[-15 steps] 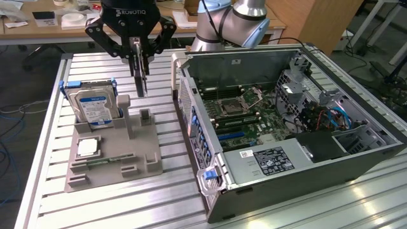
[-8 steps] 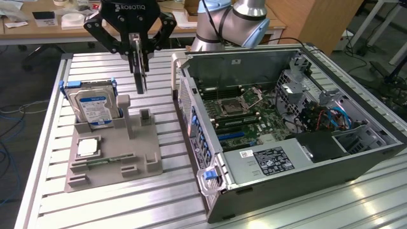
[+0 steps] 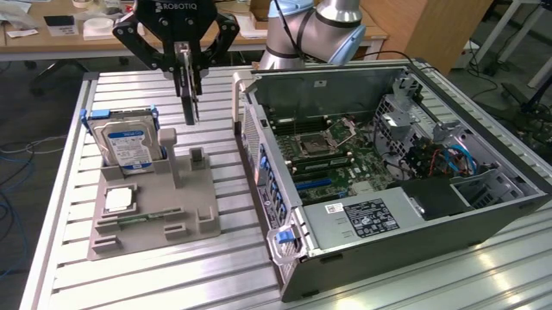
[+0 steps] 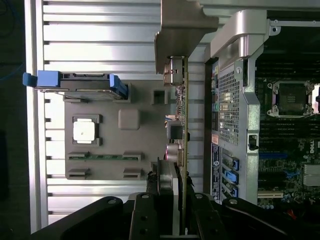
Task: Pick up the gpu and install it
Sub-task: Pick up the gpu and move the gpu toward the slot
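My gripper (image 3: 188, 61) is shut on the gpu (image 3: 190, 97), a thin green card that hangs edge-on and upright from the fingers. It is lifted clear above the grey holder tray (image 3: 203, 197), between the hard drive and the open computer case (image 3: 405, 213). In the wrist view the gpu (image 4: 183, 125) runs as a narrow green edge away from the gripper (image 4: 180, 187), and its silver end bracket (image 4: 181, 30) is at the far end. It hangs over the tray's edge, right beside the case's rear panel (image 4: 227, 110).
On the tray stand a hard drive in a blue caddy (image 3: 128, 145), a square processor (image 3: 119, 200) and a small memory stick (image 3: 142, 218). The case lies open on its side, showing the motherboard (image 3: 324, 152), blue slots (image 3: 321, 183) and power supply (image 3: 366, 216). Slotted aluminium table (image 3: 172, 278) underneath.
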`<action>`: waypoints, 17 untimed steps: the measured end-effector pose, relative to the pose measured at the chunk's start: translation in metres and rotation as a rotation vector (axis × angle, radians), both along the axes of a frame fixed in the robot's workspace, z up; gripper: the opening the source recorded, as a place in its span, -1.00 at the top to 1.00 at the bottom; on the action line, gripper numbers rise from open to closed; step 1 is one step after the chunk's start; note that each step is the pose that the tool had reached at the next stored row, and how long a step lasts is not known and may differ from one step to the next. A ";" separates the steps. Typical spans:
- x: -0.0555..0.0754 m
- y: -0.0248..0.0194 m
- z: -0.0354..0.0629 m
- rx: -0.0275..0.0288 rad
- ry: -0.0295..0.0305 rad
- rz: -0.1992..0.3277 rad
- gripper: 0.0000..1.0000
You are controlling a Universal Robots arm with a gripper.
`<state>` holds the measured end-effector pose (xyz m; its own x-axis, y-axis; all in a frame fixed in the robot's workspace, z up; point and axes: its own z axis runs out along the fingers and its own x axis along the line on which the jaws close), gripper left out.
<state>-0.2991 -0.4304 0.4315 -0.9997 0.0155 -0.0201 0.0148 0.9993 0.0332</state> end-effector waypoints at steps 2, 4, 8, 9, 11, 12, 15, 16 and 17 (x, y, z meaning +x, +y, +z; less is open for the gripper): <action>0.001 0.0000 0.0000 0.0001 0.0000 0.000 0.44; 0.003 0.0000 -0.0001 0.0001 -0.0001 0.000 0.44; 0.008 0.0000 -0.0001 0.0002 -0.0002 0.000 0.44; 0.009 0.0000 -0.0001 0.0002 -0.0001 0.000 0.44; 0.013 0.0000 -0.0001 0.0002 -0.0002 0.000 0.44; 0.014 0.0000 -0.0001 0.0002 -0.0002 0.000 0.44; 0.018 0.0000 -0.0001 0.0002 -0.0002 0.000 0.44; 0.020 0.0000 -0.0002 0.0002 -0.0002 0.000 0.44; 0.021 0.0000 -0.0001 0.0002 -0.0002 0.000 0.44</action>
